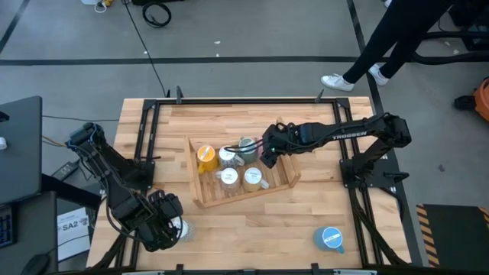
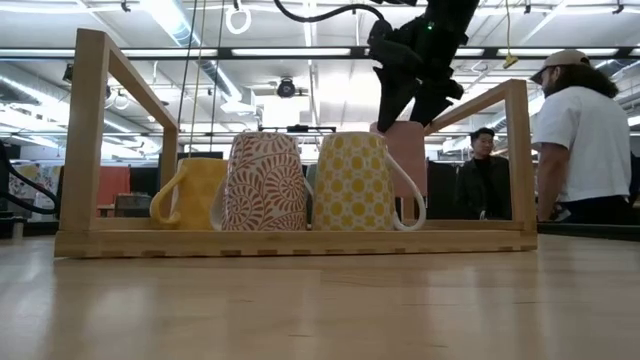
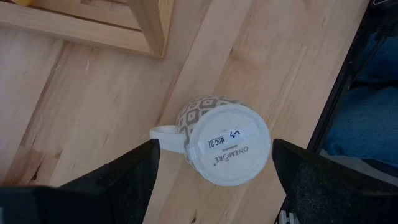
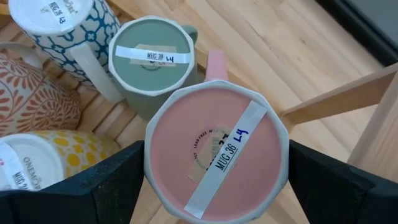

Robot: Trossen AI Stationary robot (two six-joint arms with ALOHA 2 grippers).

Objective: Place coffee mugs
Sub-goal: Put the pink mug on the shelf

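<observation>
**A:** How far along is it?

**B:** By my reckoning over halfway. Five mugs stand base-up in the slatted wooden rack (image 2: 300, 243): a plain orange-yellow mug (image 1: 206, 156), a white mug with teal lattice (image 4: 62, 25), a sage-green mug (image 4: 152, 59), a red-and-white leaf-patterned mug (image 2: 262, 180) and a yellow-dotted mug (image 2: 352, 180).

**A:** And the right arm?

**B:** The right gripper (image 1: 269, 155) hangs over the rack's far end, fingers pressed against either side of an upturned pale pink ceramic mug (image 4: 217, 155). The green mug is just beside it, and the yellow one a little off. I can't tell whether the pink one is resting on the slats yet; its lower part is hidden behind the yellow mug.

**A:** What's left?

**B:** Two mugs outside the rack. The left gripper (image 1: 170, 227) is spread wide above an inverted grey-and-white diamond-patterned mug (image 3: 227, 146), which sits on the table between its fingers, ungrasped. A blue round mug (image 1: 330, 238) stands alone, well apart from both grippers.

**A:** So six of eight, nearly?

**B:** Once the pink one is released, yes.
</observation>
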